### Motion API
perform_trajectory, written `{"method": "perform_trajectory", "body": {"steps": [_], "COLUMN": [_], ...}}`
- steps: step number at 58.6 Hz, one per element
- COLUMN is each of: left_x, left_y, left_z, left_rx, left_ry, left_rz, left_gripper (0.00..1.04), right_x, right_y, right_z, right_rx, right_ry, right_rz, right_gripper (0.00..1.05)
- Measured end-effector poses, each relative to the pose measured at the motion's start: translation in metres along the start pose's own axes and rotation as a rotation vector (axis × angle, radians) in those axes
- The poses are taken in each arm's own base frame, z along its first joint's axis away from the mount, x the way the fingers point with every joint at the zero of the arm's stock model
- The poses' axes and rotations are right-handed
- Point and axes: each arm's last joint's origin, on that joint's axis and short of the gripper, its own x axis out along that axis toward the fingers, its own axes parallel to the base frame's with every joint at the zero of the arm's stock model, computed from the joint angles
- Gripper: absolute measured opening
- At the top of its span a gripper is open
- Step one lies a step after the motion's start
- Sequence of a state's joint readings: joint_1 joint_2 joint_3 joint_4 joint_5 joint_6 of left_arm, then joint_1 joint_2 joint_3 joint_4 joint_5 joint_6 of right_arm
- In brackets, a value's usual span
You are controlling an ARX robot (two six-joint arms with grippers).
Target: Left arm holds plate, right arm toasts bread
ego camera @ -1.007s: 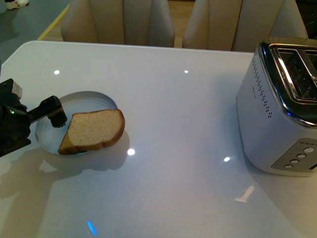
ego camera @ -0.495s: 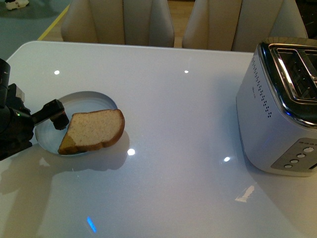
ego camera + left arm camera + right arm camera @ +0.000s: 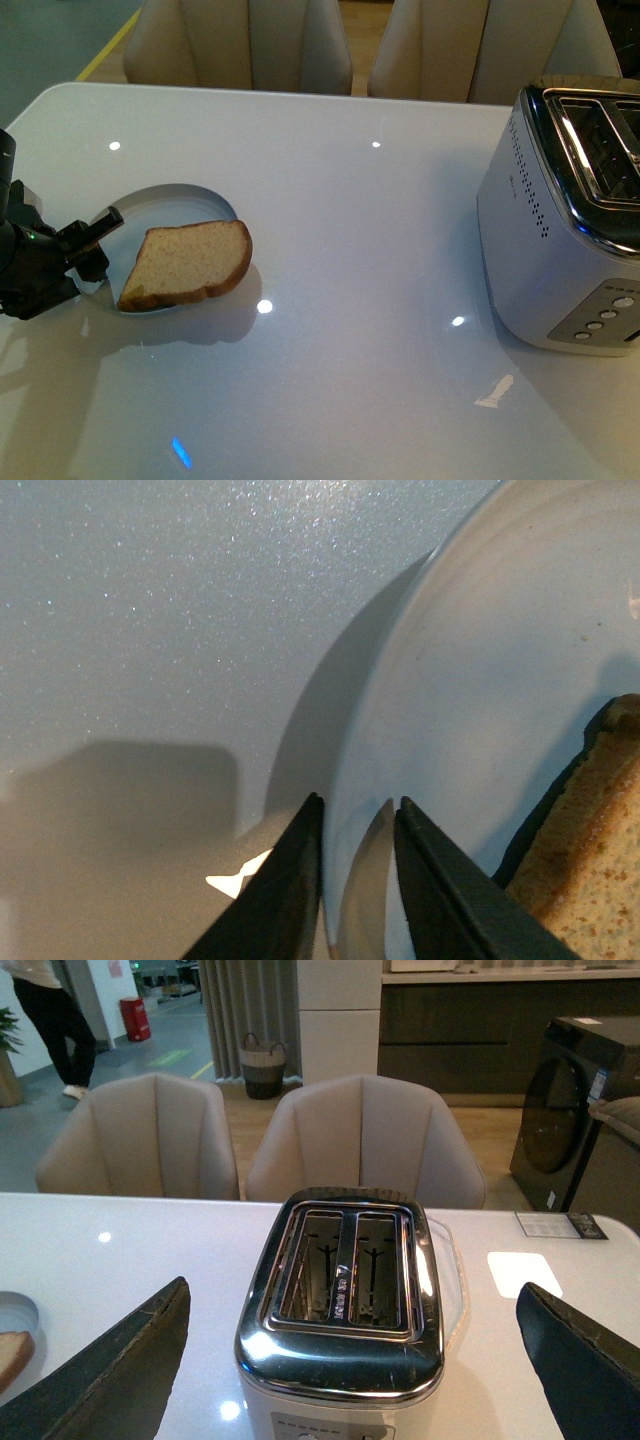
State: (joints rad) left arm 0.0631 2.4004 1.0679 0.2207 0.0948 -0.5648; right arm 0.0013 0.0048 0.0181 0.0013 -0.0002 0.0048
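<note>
The pale blue-grey plate [image 3: 170, 205] sits on the white table at the left. The slice of bread [image 3: 187, 263] lies on it, its rounded end over the plate's right rim. My left gripper [image 3: 95, 262] is closing on the plate's left rim; in the left wrist view its black fingers [image 3: 437, 880] stand either side of the rim, with the plate [image 3: 510, 670] and bread crust [image 3: 585, 860] beyond. My right gripper [image 3: 350, 1360] is open and empty, well above the silver two-slot toaster [image 3: 345, 1290]. It does not show in the front view.
The toaster [image 3: 560, 220] stands at the table's right edge, slots up, buttons on its front face. Beige chairs [image 3: 240, 40] stand behind the table. The plate and bread peek in at the far edge of the right wrist view [image 3: 12, 1335].
My left gripper has drawn left and down, and its jaws have nearly closed on the plate's left rim. Plate and bread stay put.
</note>
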Motion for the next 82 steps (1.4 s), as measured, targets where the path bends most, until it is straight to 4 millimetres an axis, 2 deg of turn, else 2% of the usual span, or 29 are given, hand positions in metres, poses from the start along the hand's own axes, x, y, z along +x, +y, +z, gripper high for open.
{"method": "perform_trajectory", "body": {"steps": [7,22,30,38,44,56,69,82], "left_x": [-0.004,-0.014,-0.026,-0.044,-0.07,-0.114,-0.151,-0.185], "left_y": [0.001,0.003,0.003,0.003,-0.003,-0.027,-0.065,-0.123], "left_z": [0.001,0.0,0.003,0.004,0.008,0.014,0.004,-0.005], "left_rx": [-0.031,-0.06,-0.07,-0.085,-0.101,-0.114,-0.102,-0.041], "left_ry": [0.001,-0.004,-0.024,-0.041,-0.076,-0.136,-0.128,-0.127], "left_rz": [-0.023,-0.061,-0.087,-0.123,-0.176,-0.28,-0.363,-0.471], "left_gripper": [0.03,0.03,0.03,0.03,0.03,0.03,0.03,0.03], "right_x": [0.0,0.0,0.0,0.0,0.0,0.0,0.0,0.0], "right_y": [0.0,0.0,0.0,0.0,0.0,0.0,0.0,0.0], "right_z": [0.0,0.0,0.0,0.0,0.0,0.0,0.0,0.0], "right_rx": [0.0,0.0,0.0,0.0,0.0,0.0,0.0,0.0], "right_ry": [0.0,0.0,0.0,0.0,0.0,0.0,0.0,0.0], "right_rz": [0.0,0.0,0.0,0.0,0.0,0.0,0.0,0.0], "right_gripper": [0.96,0.96,0.96,0.96,0.96,0.96,0.96,0.96]}}
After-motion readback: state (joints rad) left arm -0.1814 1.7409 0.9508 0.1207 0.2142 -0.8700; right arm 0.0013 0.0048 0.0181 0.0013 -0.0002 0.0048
